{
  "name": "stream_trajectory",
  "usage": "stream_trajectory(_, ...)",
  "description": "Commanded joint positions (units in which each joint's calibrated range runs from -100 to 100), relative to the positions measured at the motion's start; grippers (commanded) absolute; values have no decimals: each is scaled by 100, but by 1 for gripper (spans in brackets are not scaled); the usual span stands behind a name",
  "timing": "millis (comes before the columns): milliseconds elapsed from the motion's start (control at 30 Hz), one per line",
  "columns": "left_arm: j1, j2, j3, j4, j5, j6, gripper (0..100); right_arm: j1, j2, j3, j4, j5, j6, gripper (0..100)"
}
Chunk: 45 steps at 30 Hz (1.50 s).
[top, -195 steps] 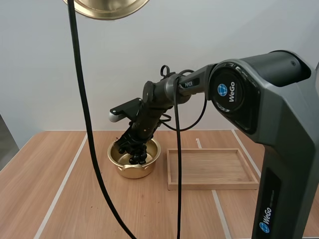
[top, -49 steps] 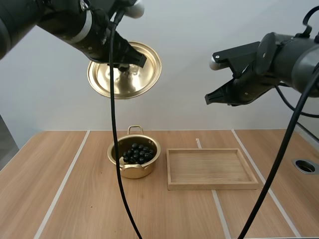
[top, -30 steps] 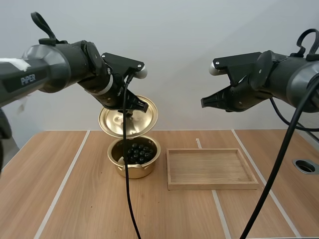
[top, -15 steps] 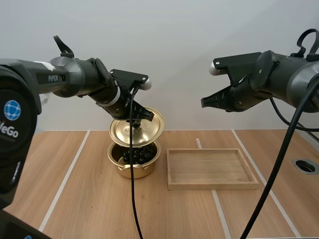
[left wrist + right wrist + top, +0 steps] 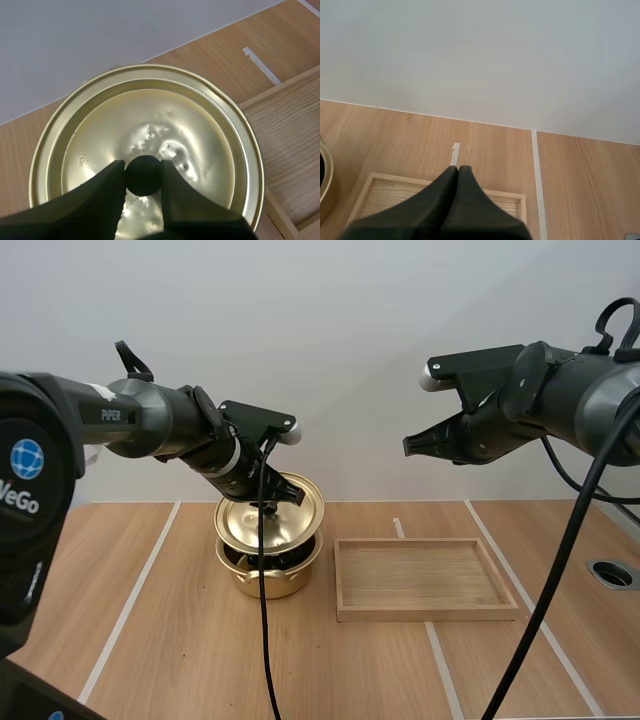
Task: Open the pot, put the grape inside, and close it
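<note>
Left pincer [image 5: 141,166]: clamped on the lid's black knob [image 5: 143,176].
Lid [image 5: 268,518]: gold, tilted, held over the pot's mouth.
Pot [image 5: 265,583]: toward the far edge of the surface [image 5: 150,640], left of the middle.
Grapes [image 5: 288,558]: dark, inside the pot, under the lid's raised side.
Wooden tray [image 5: 430,613]: just right of the pot.
Right pincer [image 5: 408,447]: fingers together on nothing, high above the tray.

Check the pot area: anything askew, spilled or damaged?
The lid hangs tilted over the pot, not yet seated, its knob pinched by the left gripper. No spill shows, but the lid is dented around its knob.
</note>
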<state>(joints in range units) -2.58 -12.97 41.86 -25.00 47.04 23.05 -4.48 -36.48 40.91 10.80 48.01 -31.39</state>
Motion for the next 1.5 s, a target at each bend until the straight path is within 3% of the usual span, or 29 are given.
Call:
stream_trajectory(0,-27,-18,115,-36,-204,13,0,-21,-80,20,41,-111,-16,0)
stream_trajectory(1467,-27,794,302,265,-219,21,0,-21,-80,20,50,-60,-14,0)
